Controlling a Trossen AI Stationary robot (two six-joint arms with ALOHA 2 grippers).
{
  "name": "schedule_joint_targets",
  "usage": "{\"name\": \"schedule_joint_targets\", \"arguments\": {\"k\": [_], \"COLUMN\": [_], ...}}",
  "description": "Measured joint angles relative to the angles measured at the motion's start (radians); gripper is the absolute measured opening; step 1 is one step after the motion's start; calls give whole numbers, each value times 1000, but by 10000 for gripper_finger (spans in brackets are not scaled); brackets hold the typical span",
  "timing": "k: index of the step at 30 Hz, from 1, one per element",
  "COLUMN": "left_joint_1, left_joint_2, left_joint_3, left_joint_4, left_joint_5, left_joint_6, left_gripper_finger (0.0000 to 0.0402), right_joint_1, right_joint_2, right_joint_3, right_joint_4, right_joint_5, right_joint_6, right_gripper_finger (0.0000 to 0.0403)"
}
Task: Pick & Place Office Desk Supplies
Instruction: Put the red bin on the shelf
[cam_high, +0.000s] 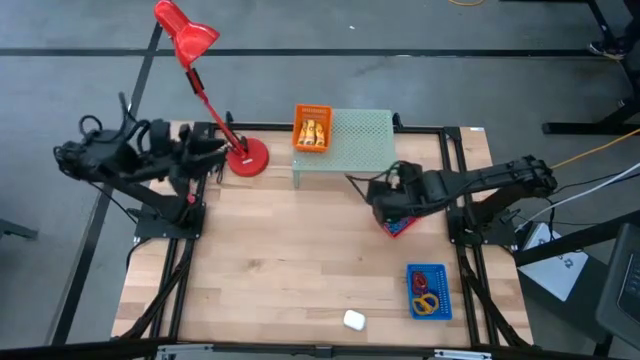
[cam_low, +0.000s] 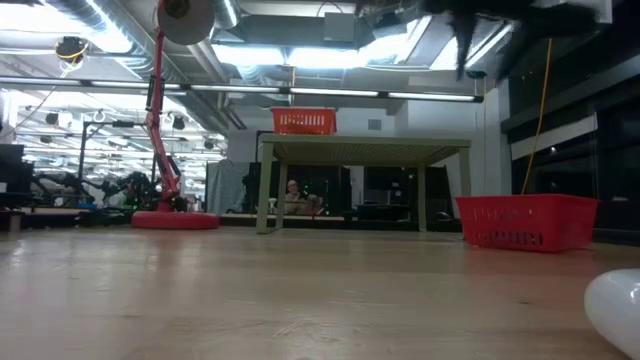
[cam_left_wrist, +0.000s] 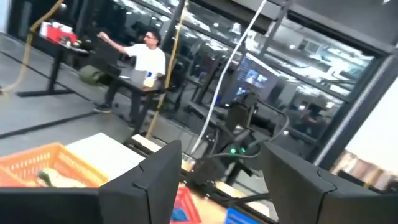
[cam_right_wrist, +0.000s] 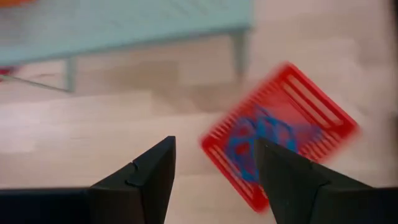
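Right gripper hangs over the red basket at about three o'clock on the table, fingers spread and holding nothing, blue loops lying in the basket below it. Left gripper waits at ten o'clock beside the lamp, released too and empty. Orange basket with the yellow tubes sits on the green riser at twelve o'clock, and the blue basket of coloured loops rests at five o'clock, a white lump near it.
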Motion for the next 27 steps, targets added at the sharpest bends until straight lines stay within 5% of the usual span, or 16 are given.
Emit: {"name": "schedule_joint_targets", "arguments": {"k": [7, 11, 21, 27], "left_joint_1": [-35, -34, -34, -34], "left_joint_2": [-102, -129, -229, -296], "left_joint_3": [-156, -175, -178, -176], "left_joint_4": [7, -15, -211, -223], "left_joint_5": [26, 42, 36, -3], "left_joint_6": [-4, 3, -167, -143], "left_gripper_finger": [217, 217, 216, 216], "right_joint_1": [53, 86, 57, 4], "right_joint_2": [2, 2, 7, 7], "right_joint_3": [-118, -253, -354, -357], "right_joint_4": [-82, 44, 125, 118], "right_joint_5": [-228, -356, -339, -332], "right_joint_6": [271, 377, 444, 460], "right_gripper_finger": [217, 217, 217, 217]}}
